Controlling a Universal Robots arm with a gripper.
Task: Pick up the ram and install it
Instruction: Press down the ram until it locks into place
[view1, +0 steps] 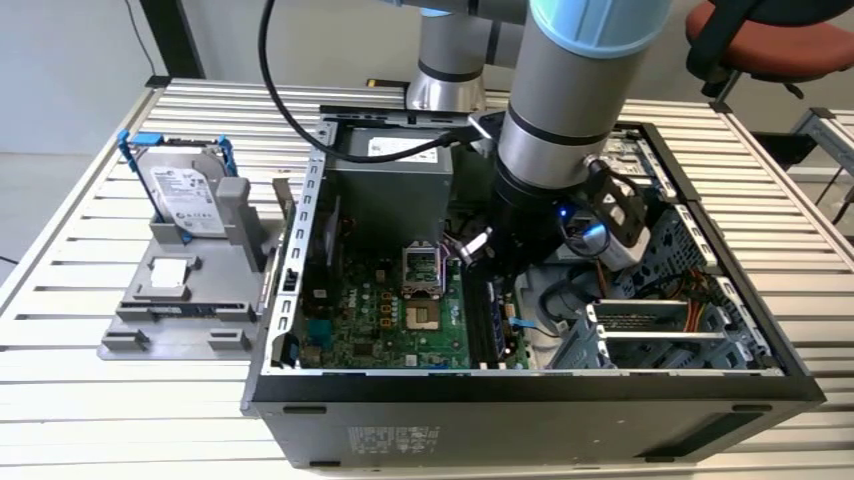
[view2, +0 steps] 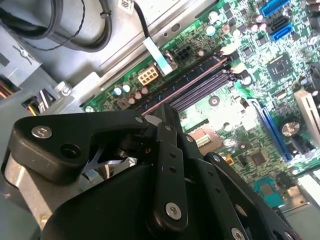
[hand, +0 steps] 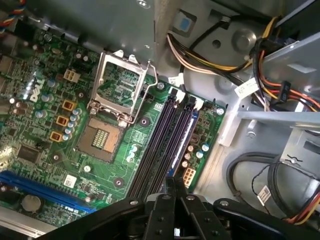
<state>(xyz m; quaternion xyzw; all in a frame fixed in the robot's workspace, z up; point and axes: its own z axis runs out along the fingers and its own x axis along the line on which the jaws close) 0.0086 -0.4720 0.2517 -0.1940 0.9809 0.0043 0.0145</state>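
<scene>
The ram (hand: 184, 137) is a thin dark stick with a bluish sheen. It stands on edge along the outermost memory slot of the green motherboard (view1: 387, 320), inside the open computer case (view1: 534, 385). In the second wrist view, the ram (view2: 195, 80) runs as a thin line away from the fingertips. My gripper (hand: 173, 184) hangs straight above the slots with its black fingers (view2: 167, 150) pressed together over the stick's top edge. In the exterior view the gripper (view1: 491, 285) is low in the case, over the ram (view1: 499, 315).
Beside the slots are empty dark memory slots (hand: 157, 145) and the CPU socket (hand: 102, 137) with its lid (hand: 122, 82) raised. Cable bundles (hand: 280, 85) and a drive cage (view1: 654, 335) crowd the other side. A grey holder (view1: 180, 310) carries a hard drive (view1: 187, 190) and a small white-topped part (view1: 167, 275).
</scene>
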